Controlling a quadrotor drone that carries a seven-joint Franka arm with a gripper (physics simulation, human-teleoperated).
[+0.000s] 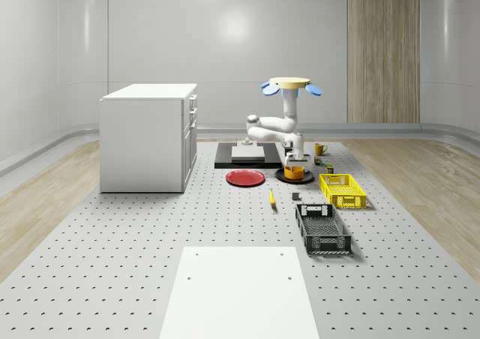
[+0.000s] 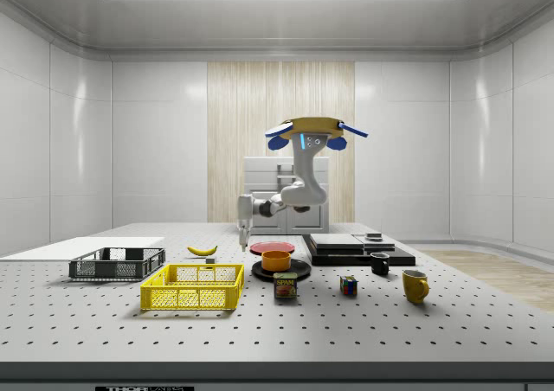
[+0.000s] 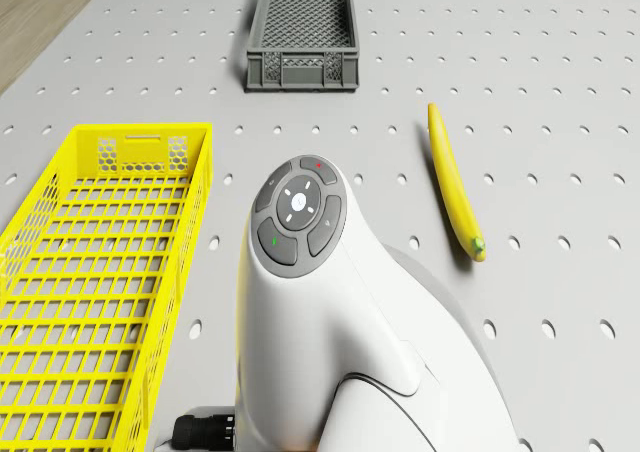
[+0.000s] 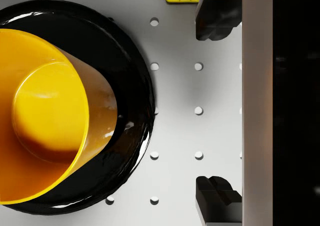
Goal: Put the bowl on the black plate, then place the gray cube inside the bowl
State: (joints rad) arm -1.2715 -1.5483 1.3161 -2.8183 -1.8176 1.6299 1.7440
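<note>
The jaws stand wide apart and hold nothing: in the wrist view the two dark fingertips (image 4: 216, 18) frame bare perforated table (image 4: 175, 131), with the orange bowl (image 4: 47, 113) off to one side of them. That bowl already sits upright on the black plate (image 4: 135, 86), its rim well inside the plate's edge, so the first half of the task looks done; the empty, spread jaws fit a release just made, though that is only my reading.

In the side view the gripper (image 2: 243, 233) hangs just beside the bowl (image 2: 276, 259), toward that view's left and above rim height, clear of it. The drone (image 2: 305, 131) hovers over the far part of the table, near the plate (image 2: 281, 272). From it the arm drops, bends sharply at the elbow and reaches out level, ending with the wrist pointing straight down at the table.

A small gray block lies on the table near the banana (image 1: 272, 198) in the whole-scene view (image 1: 295, 197); I take it for the gray cube, but it is too small to be sure. If so, it lies well apart from the bowl, between the banana and the yellow basket (image 1: 343, 190), and is not yet picked up.
</note>
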